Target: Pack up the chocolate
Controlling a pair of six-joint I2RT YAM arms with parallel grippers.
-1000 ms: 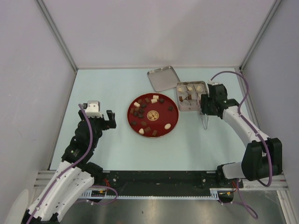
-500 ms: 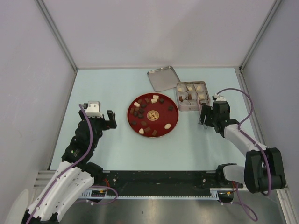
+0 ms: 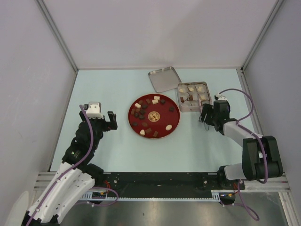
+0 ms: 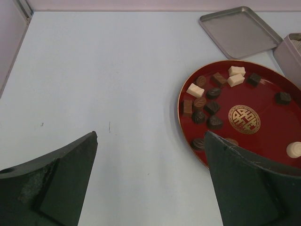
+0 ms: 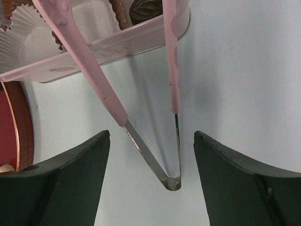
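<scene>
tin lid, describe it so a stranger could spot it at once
Find the red plate mid-table. Just beyond its far right edge lies the tin lid. Unlike the open tin beside it, it is shallow, bare silver and empty.

This is a robotics lab test cell rather than a home or kitchen. Plain grey-white panel walls (image 3: 160, 33) close in three sides, joined at the corners by bare aluminium frame posts (image 3: 56, 35). The work surface is a plain pale blue table top (image 3: 117, 84). Two white-and-black robot arms (image 3: 70, 179) trailing purple cables (image 3: 87, 134) are bolted to a black base rail (image 3: 160, 179), in front of which runs a slotted aluminium strip (image 3: 155, 197). Set out like test props are a round red plate (image 3: 165, 117) of bite-size chocolates (image 3: 139, 113), an open rectangular metal tin (image 3: 193, 110) and its flat metal lid (image 3: 164, 79).
</scene>
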